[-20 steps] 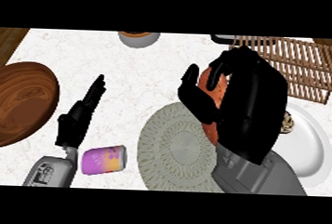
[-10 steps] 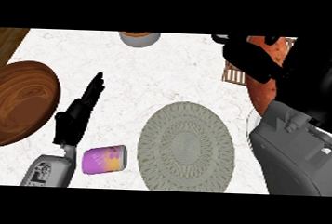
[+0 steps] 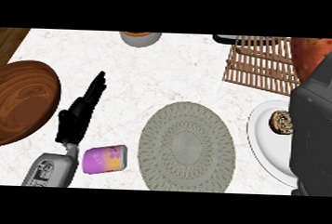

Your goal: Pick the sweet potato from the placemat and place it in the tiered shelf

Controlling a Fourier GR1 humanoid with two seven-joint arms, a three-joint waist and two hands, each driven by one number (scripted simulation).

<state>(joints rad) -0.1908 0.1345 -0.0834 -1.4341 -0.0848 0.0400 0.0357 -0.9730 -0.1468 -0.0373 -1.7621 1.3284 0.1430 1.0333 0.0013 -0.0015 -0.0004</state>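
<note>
— What do you see moved?
— Your right arm (image 3: 318,133) now sits at the right edge, the sweet potato (image 3: 309,56) up beside the shelf (image 3: 261,61); the plate (image 3: 267,140) is partly uncovered.

The left robot hand (image 3: 80,114) is resting open at the view's left, its black fingers straight and pointing up, its grey forearm entering from the lower edge. The right grey forearm is filling the right edge, rising toward the top; its hand cannot be seen.
</note>
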